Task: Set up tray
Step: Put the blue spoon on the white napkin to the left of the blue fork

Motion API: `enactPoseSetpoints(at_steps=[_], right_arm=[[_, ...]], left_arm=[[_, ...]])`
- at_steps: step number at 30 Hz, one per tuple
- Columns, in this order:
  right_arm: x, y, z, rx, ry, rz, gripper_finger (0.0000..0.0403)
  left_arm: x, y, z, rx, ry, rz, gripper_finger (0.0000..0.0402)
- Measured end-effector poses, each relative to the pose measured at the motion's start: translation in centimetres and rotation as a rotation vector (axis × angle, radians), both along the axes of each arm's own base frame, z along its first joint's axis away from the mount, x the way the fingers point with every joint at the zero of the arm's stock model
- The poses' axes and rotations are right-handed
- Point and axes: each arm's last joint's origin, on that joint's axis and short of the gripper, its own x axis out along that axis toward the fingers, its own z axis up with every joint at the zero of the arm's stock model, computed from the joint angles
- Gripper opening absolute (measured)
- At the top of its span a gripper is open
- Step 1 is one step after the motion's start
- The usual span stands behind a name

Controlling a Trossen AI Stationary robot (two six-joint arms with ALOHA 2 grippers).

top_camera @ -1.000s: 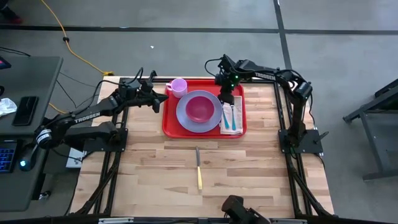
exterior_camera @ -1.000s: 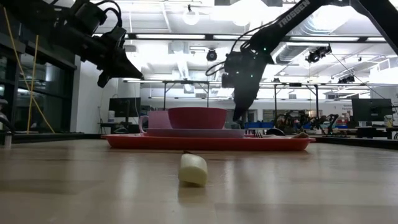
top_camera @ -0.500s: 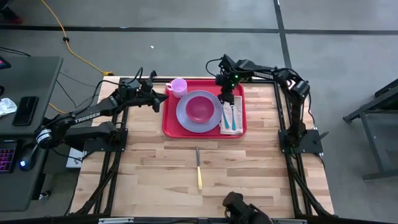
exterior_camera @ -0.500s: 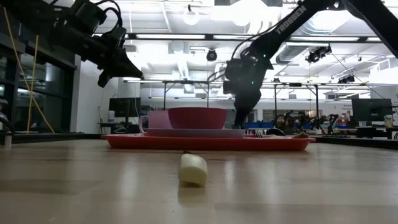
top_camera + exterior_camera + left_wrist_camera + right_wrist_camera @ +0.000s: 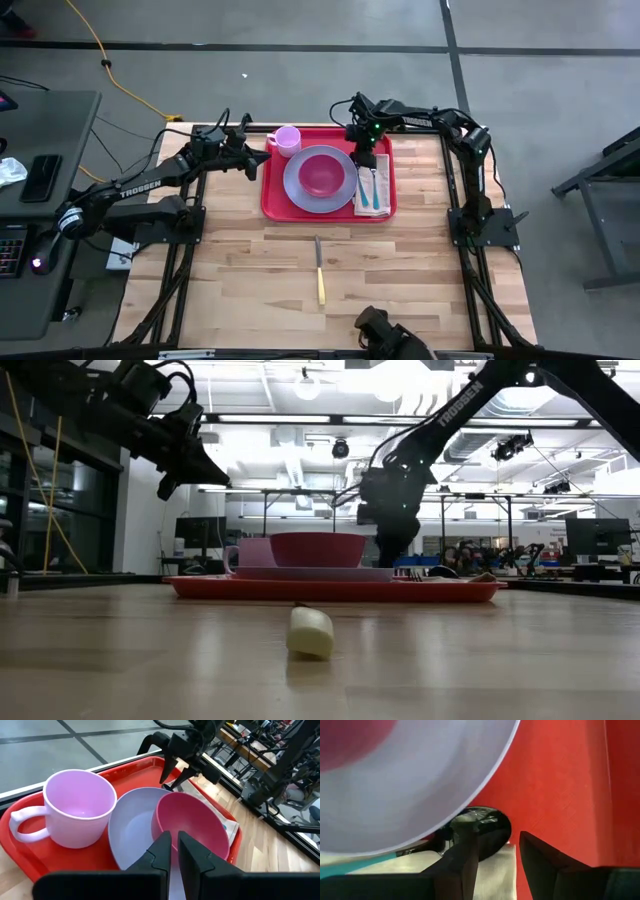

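From the knife (image 5: 319, 272) lying low in the frame I look up to the tray (image 5: 272, 196) at centre; my right gripper (image 5: 366, 158) sits low over the spoon (image 5: 480, 831), fingers parted, empty. A careless close could nudge the plate (image 5: 296, 184). Left gripper (image 5: 262, 158), narrow, waits at upper left

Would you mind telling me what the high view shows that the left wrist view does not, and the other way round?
Only the high view shows the yellow-handled utensil lying on the bare table in front of the tray, and both arms whole.

Only the left wrist view shows up close the inside of the pink mug, and the left gripper with its fingers nearly together, holding nothing.

Both show the red tray, the lavender plate, the pink bowl and the right gripper low over the tray.
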Motion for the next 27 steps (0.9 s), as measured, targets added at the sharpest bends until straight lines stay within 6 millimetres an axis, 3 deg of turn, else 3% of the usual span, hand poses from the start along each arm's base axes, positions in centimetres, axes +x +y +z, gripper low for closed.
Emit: enactPoseSetpoints(at_steps=[10, 27], right_arm=[[0.07, -0.11, 0.09, -0.009, -0.011, -0.001, 0.0119], [0.26, -0.16, -0.10, -0.031, -0.002, -0.008, 0.0071]], left_arm=[[-0.01, 0.02, 0.00, 0.002, 0.002, 0.006, 0.0062], [-0.01, 0.02, -0.04, -0.001, 0.005, 0.006, 0.0062]])
